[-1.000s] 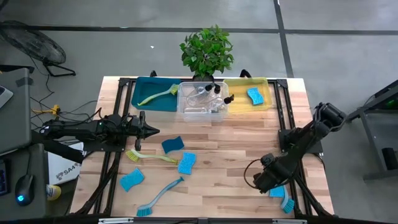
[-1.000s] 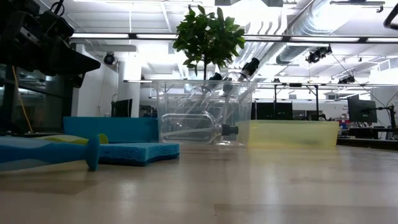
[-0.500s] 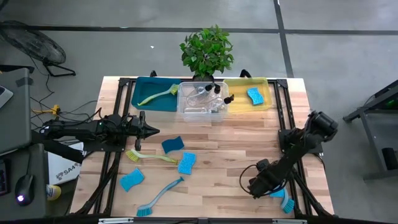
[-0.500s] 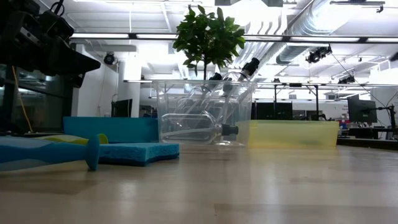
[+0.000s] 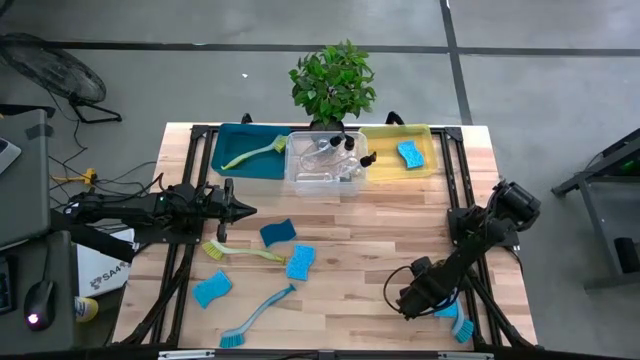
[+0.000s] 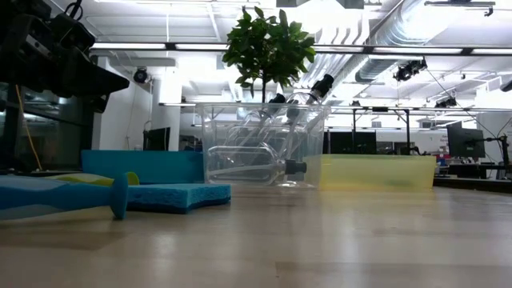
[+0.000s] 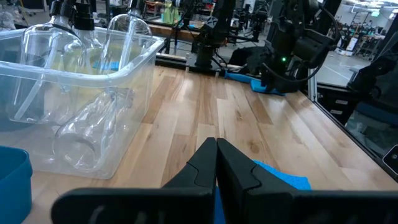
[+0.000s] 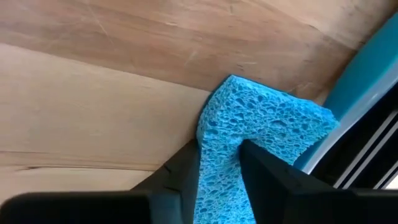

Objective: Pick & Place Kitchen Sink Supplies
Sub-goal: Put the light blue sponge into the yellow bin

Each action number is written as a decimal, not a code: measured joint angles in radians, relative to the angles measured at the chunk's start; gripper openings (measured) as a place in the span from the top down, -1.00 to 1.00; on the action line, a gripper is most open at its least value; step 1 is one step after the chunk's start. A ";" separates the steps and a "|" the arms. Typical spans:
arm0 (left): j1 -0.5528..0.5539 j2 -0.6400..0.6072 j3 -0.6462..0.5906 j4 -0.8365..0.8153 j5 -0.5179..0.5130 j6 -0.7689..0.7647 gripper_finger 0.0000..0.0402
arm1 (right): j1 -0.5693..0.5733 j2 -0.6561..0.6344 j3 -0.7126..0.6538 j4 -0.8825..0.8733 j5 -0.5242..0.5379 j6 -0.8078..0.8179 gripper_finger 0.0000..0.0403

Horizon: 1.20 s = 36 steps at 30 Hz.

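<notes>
My right gripper (image 5: 428,300) is low over the table's near right corner, its fingers on either side of a small blue sponge (image 8: 264,127) that lies next to a blue dish brush (image 5: 462,325). My left gripper (image 5: 243,210) waits shut above the table's left half. Below and beside it lie three more blue sponges (image 5: 279,232) (image 5: 301,261) (image 5: 211,289), a yellow-green brush (image 5: 243,251) and a second blue brush (image 5: 256,318), all flat on the wood. Clear pump bottles (image 5: 330,158) lie in the clear bin. My right gripper pinches the blue sponge at its near end (image 8: 217,168) between its two fingers (image 8: 186,171), where the sponge looks narrowed. The rest of the sponge spreads out beyond the fingertips, close to the wood. Whether it is lifted clear of the table does not show.
Along the far edge stand a teal bin (image 5: 232,160) holding a yellow-green brush, the clear bin (image 5: 325,178) and a yellow bin (image 5: 428,150) holding a sponge, with a potted plant (image 5: 333,82) behind. Bare wood (image 5: 370,250) lies between the arms.
My right arm has drawn a little toward the table's left and near edges, its gripper settling lower by the sponge at the near right corner. The sponge and the brush beside it have stayed where they were.
</notes>
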 joint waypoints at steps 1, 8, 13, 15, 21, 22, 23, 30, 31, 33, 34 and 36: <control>0.000 0.000 0.000 0.000 0.000 0.000 1.00 | 0.000 0.000 0.000 0.000 0.000 -0.004 0.51; 0.000 0.000 0.000 0.000 0.000 0.000 1.00 | 0.000 0.000 0.000 -0.001 0.007 -0.011 0.76; 0.000 0.000 0.000 0.000 0.000 0.000 1.00 | 0.000 0.000 0.000 -0.002 0.021 -0.032 0.95; 0.000 0.000 0.000 0.000 0.000 0.000 1.00 | 0.000 0.000 0.000 -0.003 0.030 -0.047 0.98; 0.000 0.000 0.000 0.000 0.000 0.000 1.00 | 0.000 -0.012 0.000 -0.005 0.055 -0.080 0.99; 0.000 0.000 0.000 0.000 0.000 0.000 1.00 | 0.000 -0.016 0.003 -0.013 0.072 -0.081 0.99; 0.000 0.000 0.000 0.000 0.000 0.000 1.00 | 0.000 -0.022 0.008 -0.021 0.092 -0.084 0.99; 0.000 0.000 0.000 0.000 0.000 0.000 1.00 | -0.007 -0.098 0.035 -0.039 0.261 -0.132 1.00; 0.000 0.000 0.000 0.000 0.000 0.000 1.00 | -0.007 -0.112 0.035 -0.044 0.290 -0.132 1.00; 0.000 0.000 0.000 0.000 0.000 0.000 1.00 | -0.007 -0.140 0.035 -0.055 0.346 -0.135 1.00; 0.000 0.000 0.000 0.000 0.000 0.000 1.00 | -0.007 -0.156 0.035 -0.061 0.369 -0.140 1.00; 0.000 0.000 0.000 0.000 0.000 0.000 1.00 | -0.013 -0.183 0.037 -0.074 0.412 -0.160 1.00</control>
